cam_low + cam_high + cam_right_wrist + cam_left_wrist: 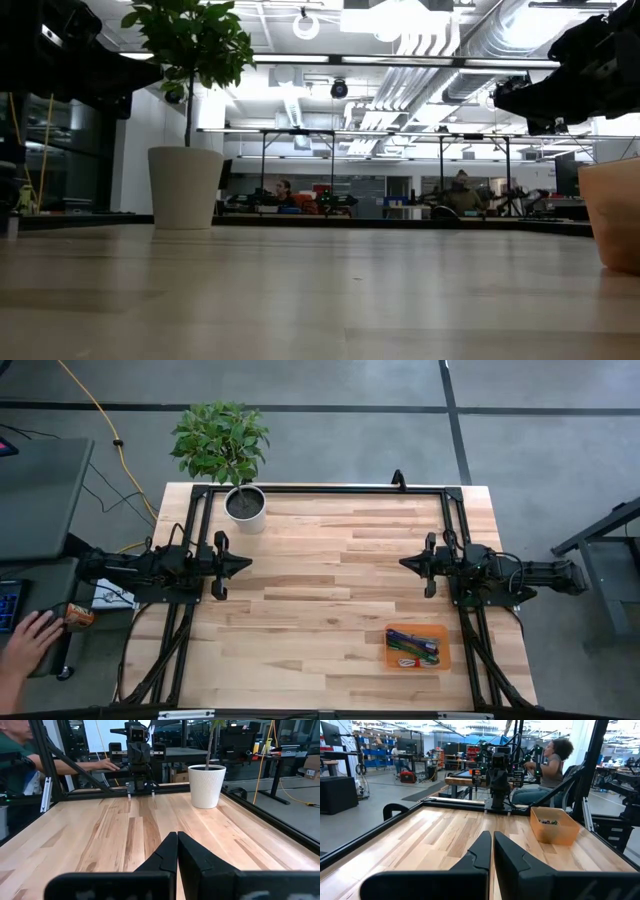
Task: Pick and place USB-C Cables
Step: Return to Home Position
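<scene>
USB-C cables lie in orange tray, tabletop 4 o'clock; likely light, limp bundles, best pinched mid-bundle. Left gripper (9 o'clock) and right gripper (3 o'clock): fingers together, empty.

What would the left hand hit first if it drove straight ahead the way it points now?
Nothing lies between: the left hand points across the table straight at the right hand, which it would likely meet first. The orange tray sits off that line.
</scene>
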